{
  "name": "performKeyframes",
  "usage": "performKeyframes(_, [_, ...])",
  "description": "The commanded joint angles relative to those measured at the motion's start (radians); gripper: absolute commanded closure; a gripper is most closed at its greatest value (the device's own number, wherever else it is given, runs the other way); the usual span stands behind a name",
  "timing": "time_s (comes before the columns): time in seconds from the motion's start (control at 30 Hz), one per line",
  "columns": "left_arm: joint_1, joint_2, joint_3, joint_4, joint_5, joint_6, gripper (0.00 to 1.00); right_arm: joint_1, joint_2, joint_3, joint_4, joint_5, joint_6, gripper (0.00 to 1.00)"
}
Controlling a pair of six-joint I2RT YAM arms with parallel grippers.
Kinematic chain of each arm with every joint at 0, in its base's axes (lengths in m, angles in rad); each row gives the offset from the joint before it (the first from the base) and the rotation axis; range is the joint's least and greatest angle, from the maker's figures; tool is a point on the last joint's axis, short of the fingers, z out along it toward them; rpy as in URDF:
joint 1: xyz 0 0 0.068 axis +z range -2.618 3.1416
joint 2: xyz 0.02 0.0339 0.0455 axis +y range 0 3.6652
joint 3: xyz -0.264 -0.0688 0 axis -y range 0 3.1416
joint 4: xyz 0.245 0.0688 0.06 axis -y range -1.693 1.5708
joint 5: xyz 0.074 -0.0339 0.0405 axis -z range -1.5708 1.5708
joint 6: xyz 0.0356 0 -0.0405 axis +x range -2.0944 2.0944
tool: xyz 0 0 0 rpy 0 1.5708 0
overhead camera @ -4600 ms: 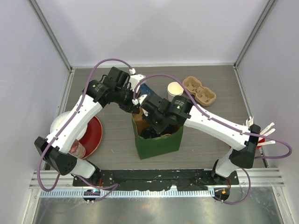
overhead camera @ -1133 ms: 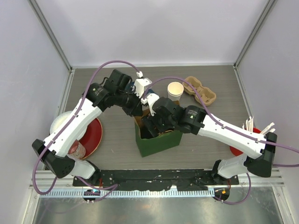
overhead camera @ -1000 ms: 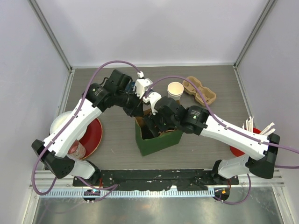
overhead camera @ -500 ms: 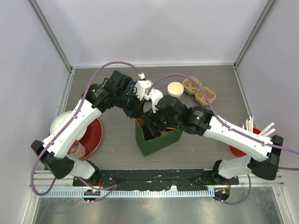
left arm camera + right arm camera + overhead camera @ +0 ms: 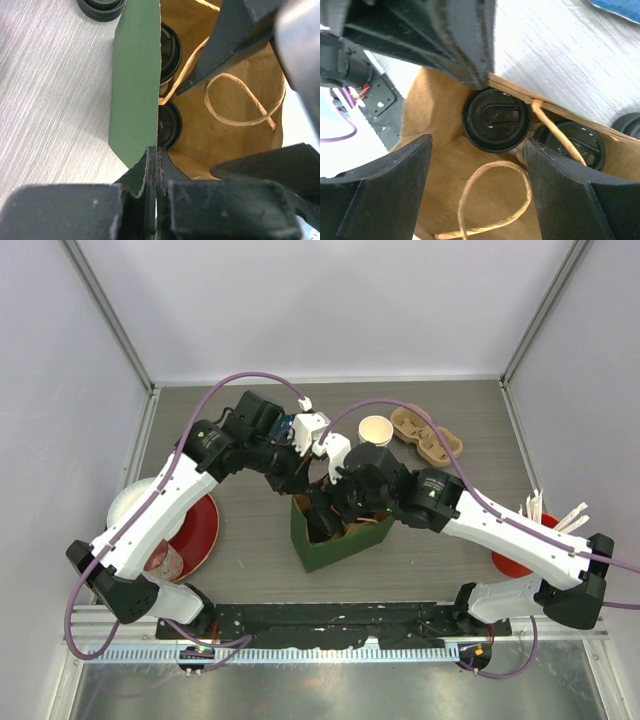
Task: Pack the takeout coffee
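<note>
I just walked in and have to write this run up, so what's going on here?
The left gripper is pinched shut on the rim of the green paper bag, holding it open. The right gripper hangs open over the bag's mouth, holding nothing. A lidded coffee cup and a second one stand inside. A lidless cup sits on the table beside a cardboard carrier.

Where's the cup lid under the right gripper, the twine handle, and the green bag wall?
cup lid point(image 5: 496, 119): right wrist view, centre of the black lid.
twine handle point(image 5: 497, 163): right wrist view, top of the loop.
green bag wall point(image 5: 135, 80): left wrist view, middle of the outer face.
</note>
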Motion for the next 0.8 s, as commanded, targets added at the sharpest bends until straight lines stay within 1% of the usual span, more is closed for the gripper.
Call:
performKeyframes(0.0, [-0.021, 0.013, 0.01, -0.036, 0.013, 0.016, 1.0, 0.009, -0.074, 0.022, 0.218, -0.127, -0.042, 0.21])
performKeyframes(0.4, [-0.021, 0.018, 0.018, -0.037, 0.016, 0.016, 1.0, 0.009, -0.113, 0.011, 0.254, -0.172, -0.042, 0.2])
performKeyframes(0.5, [-0.021, 0.019, 0.018, -0.036, 0.018, 0.017, 1.0, 0.009, -0.113, 0.016, 0.248, -0.134, -0.041, 0.2])
performKeyframes(0.6, [-0.021, 0.018, 0.018, -0.037, 0.016, 0.019, 1.0, 0.009, -0.107, 0.031, 0.208, -0.058, -0.041, 0.19])
performKeyframes(0.77, [-0.021, 0.019, 0.013, -0.037, 0.015, 0.023, 1.0, 0.007, -0.105, 0.036, 0.166, -0.048, -0.045, 0.19])
